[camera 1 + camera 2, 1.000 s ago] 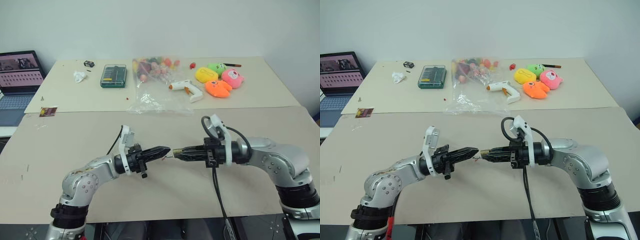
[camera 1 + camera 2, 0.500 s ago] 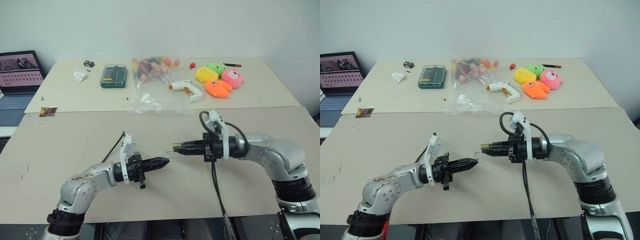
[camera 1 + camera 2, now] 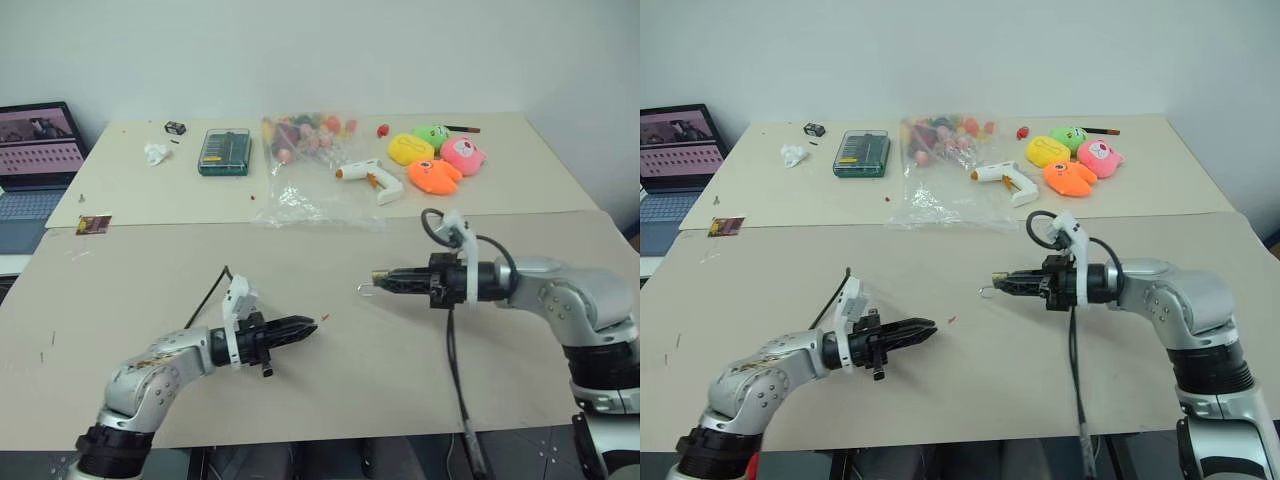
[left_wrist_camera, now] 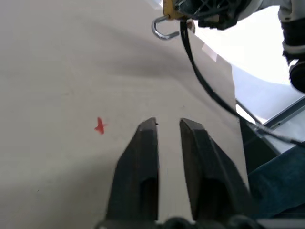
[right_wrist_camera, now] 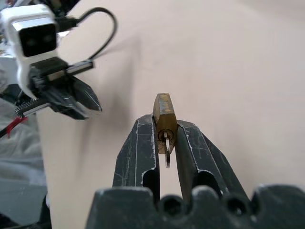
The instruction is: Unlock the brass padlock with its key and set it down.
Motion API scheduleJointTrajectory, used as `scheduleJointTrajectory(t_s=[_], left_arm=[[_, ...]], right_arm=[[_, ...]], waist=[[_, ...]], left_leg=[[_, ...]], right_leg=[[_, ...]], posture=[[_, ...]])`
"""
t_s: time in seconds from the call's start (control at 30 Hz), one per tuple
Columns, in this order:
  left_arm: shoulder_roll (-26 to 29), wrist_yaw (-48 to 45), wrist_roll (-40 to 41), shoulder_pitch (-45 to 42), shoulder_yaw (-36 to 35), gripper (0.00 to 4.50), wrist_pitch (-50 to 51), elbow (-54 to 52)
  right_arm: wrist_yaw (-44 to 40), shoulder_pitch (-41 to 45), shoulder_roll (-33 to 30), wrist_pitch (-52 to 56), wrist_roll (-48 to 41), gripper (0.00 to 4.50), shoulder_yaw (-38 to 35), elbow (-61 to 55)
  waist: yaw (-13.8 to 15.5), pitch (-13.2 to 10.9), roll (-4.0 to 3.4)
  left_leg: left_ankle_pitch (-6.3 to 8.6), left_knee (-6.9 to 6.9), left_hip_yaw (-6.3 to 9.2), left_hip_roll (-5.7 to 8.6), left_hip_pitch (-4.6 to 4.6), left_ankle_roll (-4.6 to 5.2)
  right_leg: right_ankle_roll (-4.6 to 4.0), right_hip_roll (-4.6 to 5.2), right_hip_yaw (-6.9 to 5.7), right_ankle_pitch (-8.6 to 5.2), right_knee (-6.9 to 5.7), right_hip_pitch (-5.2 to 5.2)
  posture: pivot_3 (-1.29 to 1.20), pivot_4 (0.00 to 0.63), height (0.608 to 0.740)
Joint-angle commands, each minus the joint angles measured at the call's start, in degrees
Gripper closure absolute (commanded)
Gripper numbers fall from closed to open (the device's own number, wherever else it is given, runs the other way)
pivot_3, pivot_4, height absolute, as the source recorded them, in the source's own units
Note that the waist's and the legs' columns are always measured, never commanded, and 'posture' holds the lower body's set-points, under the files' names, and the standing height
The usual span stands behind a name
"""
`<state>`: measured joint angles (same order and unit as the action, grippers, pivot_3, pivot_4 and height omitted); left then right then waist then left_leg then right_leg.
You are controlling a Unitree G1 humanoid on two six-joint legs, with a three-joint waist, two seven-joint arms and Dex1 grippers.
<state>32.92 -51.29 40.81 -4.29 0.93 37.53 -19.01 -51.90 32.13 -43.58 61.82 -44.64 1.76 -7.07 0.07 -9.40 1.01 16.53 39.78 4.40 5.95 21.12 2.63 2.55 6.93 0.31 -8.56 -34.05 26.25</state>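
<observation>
A beige table (image 3: 150, 290) runs out in front of me to a pale wall, with a second tabletop butted against its far edge.

From my head, at about eleven o'clock on that far top, sit a green bit case (image 3: 225, 151) and a crumpled white scrap (image 3: 157, 152); near twelve lies a clear bag of coloured bits (image 3: 305, 150), then a white glue gun (image 3: 370, 178), and toward one o'clock a cluster of bright plush toys (image 3: 435, 160). A laptop (image 3: 38, 150) stands off at ten o'clock. My left pincer (image 3: 309, 326) hangs low over the near table, pointing toward three o'clock, and a tiny red speck (image 3: 326, 318) lies just past its tip. My right pincer (image 3: 380, 279) points back toward nine o'clock, well apart from the left one, and is clenched on the brass padlock (image 3: 376, 276), whose silver shackle (image 3: 365, 291) pokes out beyond the tips.

Through my left wrist camera, my two black fingers (image 4: 143, 162) stand parted with bare table between them, holding nothing (the gap is narrow). The red speck lies beside them, and the padlock with its hooked shackle hangs in my other pincer beyond.

Through my right wrist camera, the padlock (image 5: 165, 119) is pinched upright between my fingertips, and the key (image 5: 166, 148) sits in its near end, dangling down into the gap between the fingers. My left pincer shows off to one side.
</observation>
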Motion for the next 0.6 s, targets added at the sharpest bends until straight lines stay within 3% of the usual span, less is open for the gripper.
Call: scheduleJointTrajectory(t_s=[0.03, 0.23, 0.6], left_arm=[[3.0, -2.7, -7.6, 1.1, -2.1, 2.13, -11.9, -2.6], [5.9, -4.3, -21.4, 2.5, -3.0, 0.03, -34.5, -0.8], [1.5, 3.8, -25.9, 6.9, -1.2, 0.03, -35.9, -6.0]], right_arm=[[-1.2, 2.9, 0.3, 3.0, -0.2, 4.33, 1.4, 1.6], [-2.1, 10.1, 5.0, 13.3, -2.5, 4.33, 4.6, 7.5], [-3.3, 14.4, 12.1, 18.8, 1.7, 4.33, 14.8, 17.7]], waist=[[0.0, 0.0, 0.00], [0.0, 0.0, -0.01], [0.3, 0.0, -0.01]], left_leg=[[0.00, 0.00, 0.00, 0.00, 0.00, 0.00], [0.07, -0.01, -0.02, -0.02, 0.01, 0.07], [0.14, 0.03, -0.02, 0.02, 0.06, 0.05]], right_leg=[[0.00, 0.01, 0.00, 0.00, 0.00, 0.00], [-0.02, 0.02, 0.03, 0.01, 0.06, 0.00], [0.00, 0.04, -0.02, 0.02, 0.04, 0.05]], posture=[[0.00, 0.150, 0.740], [0.00, 0.150, 0.740], [0.00, 0.150, 0.740]])
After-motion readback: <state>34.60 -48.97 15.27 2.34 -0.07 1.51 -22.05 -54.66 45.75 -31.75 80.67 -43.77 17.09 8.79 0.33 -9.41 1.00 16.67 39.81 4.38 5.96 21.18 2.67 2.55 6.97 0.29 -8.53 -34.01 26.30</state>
